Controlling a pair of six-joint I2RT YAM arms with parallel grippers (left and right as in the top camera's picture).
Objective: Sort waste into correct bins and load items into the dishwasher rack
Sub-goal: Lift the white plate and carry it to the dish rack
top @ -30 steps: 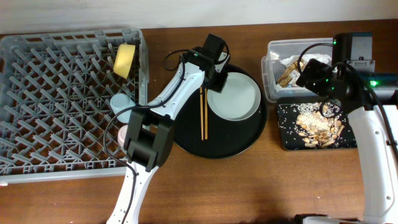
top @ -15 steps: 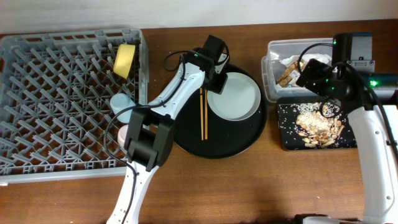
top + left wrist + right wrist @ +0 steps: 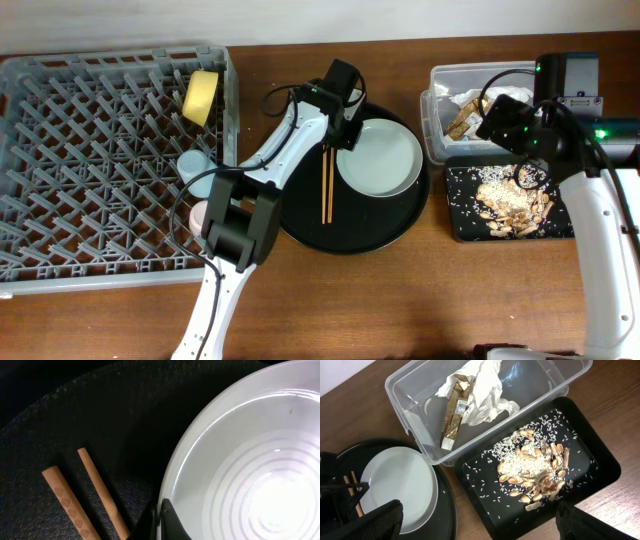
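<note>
The pale grey-green plate (image 3: 380,160) lies on the large round black tray (image 3: 350,238), with the wooden chopsticks (image 3: 327,188) to its left. My left gripper (image 3: 343,135) is shut on the plate's left rim (image 3: 210,455), one finger inside it and one outside (image 3: 161,521). The chopsticks (image 3: 95,495) lie just left of the fingers. My right gripper (image 3: 480,520) is open and empty above the shallow black tray (image 3: 600,460), which holds food scraps and rice (image 3: 535,472). The clear tub (image 3: 415,390) holds napkins and wrappers (image 3: 477,390).
The grey dishwasher rack (image 3: 90,170) fills the left side. In it, the yellow bowl (image 3: 200,97) stands on edge at the back right, and the blue cup (image 3: 192,165) and pink cup (image 3: 198,213) sit along its right wall. The left arm's base stands near the rack's front right corner.
The plate has shifted slightly to the right with my left gripper on its rim. The right arm has not moved.
</note>
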